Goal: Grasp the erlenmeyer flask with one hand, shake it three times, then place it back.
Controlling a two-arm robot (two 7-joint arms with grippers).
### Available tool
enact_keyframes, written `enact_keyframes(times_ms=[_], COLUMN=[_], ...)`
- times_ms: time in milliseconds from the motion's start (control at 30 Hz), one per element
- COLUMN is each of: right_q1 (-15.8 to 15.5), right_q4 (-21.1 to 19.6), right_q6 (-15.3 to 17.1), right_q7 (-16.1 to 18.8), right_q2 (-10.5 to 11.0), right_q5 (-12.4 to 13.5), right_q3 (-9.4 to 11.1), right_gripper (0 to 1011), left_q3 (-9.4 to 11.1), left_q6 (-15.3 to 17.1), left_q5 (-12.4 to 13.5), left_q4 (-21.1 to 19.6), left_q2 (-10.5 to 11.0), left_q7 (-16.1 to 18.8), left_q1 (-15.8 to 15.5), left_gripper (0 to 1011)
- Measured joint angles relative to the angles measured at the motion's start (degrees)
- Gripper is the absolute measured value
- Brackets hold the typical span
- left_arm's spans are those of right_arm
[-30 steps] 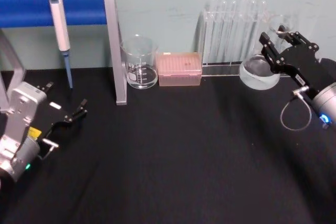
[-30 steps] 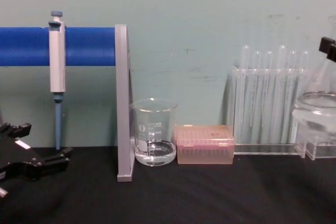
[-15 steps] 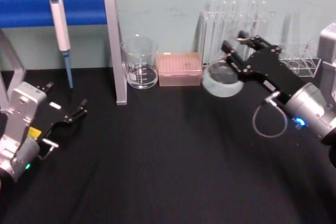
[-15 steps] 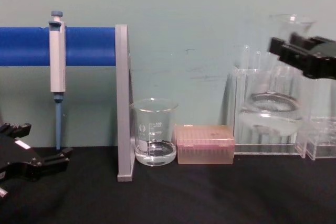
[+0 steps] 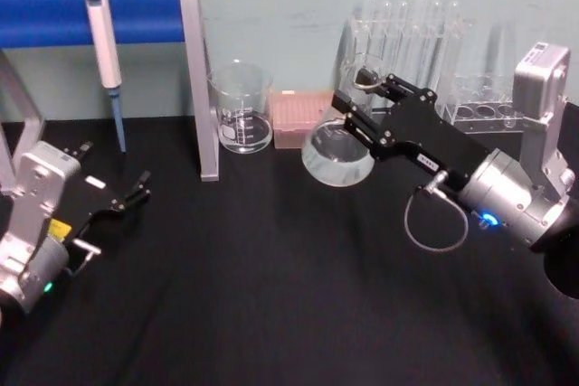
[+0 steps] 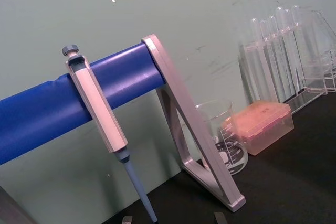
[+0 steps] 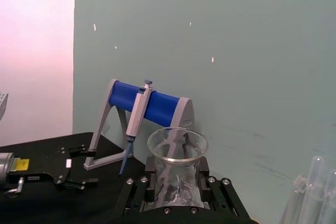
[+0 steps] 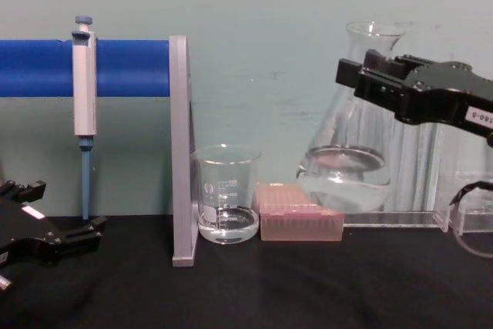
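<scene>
- Right gripper (image 5: 360,102) was clamped on the erlenmeyer flask (image 5: 336,156) neck, flask aloft; left gripper (image 5: 128,197) sat parked low left.
- Risk: smooth neck could slip; swing could strike beaker (image 5: 242,119).

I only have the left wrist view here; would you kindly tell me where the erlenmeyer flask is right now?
Observer: The right gripper holds the erlenmeyer flask by its neck, off the table, near the pink box.
Operator: Thank you. Does it contain anything?
Observer: Yes, clear liquid sits in its wide base.
Operator: And the left gripper?
Observer: The left gripper lies low at the robot's left, jaws open and empty.
</scene>
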Motion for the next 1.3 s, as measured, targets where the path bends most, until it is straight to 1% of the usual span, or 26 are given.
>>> enact_keyframes(times_ms=[333, 500, 767, 967, 1300], right_q1=[0.87, 1.54, 2.61, 3.32, 4.19], right_q4=[0.85, 2.08, 5.21, 7.48, 11.29], right_q6=[-0.54, -1.23, -2.41, -3.56, -5.09], right_q7=[0.72, 2.17, 4.59, 6.44, 10.03], right_q2=[0.8, 1.06, 1.69, 1.98, 2.85], right_q5=[1.09, 2.19, 3.54, 3.99, 4.24], right_q3=[-1.28, -1.91, -3.28, -4.16, -6.21], right_gripper=[456, 456, 456, 457, 456], left_q3=[0.0, 0.0, 0.0, 0.0, 0.0], left_q6=[0.0, 0.0, 0.0, 0.0, 0.0], left_q5=[0.01, 0.0, 0.0, 0.0, 0.0], left_q4=[0.0, 0.0, 0.0, 0.0, 0.0], left_q2=[0.0, 0.0, 0.0, 0.0, 0.0], left_q7=[0.0, 0.0, 0.0, 0.0, 0.0], left_q1=[0.0, 0.0, 0.0, 0.0, 0.0], left_gripper=[1001, 1001, 1001, 1001, 1001])
